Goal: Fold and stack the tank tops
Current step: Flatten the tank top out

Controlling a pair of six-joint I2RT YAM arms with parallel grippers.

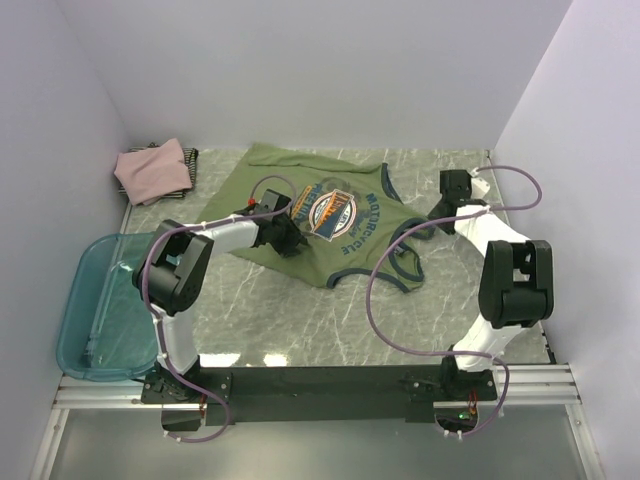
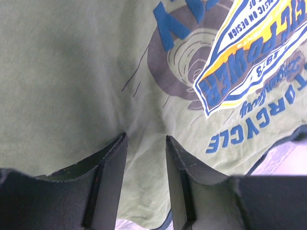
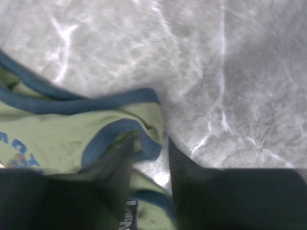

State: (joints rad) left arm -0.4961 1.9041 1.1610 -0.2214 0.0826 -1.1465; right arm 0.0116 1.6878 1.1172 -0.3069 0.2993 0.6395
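The olive-green tank top (image 1: pixel 300 185) with navy trim and an orange-blue chest graphic (image 1: pixel 333 213) lies spread face up mid-table. My left gripper (image 1: pixel 296 238) rests on its cloth just left of the graphic. In the left wrist view the gripper (image 2: pixel 145 139) is open, with green cloth puckered between the jaws. My right gripper (image 1: pixel 432 222) is at the top's right shoulder strap. In the right wrist view it (image 3: pixel 149 143) is open, straddling the navy-trimmed strap (image 3: pixel 120 129). The dusty-pink tank top (image 1: pixel 152 170) lies folded at the back left, on the dark striped one (image 1: pixel 191 160).
A teal plastic bin (image 1: pixel 95 305) hangs over the table's left front edge beside the left arm. White walls close the back and both sides. Grey marble table (image 1: pixel 300 320) shows bare in front of the green top.
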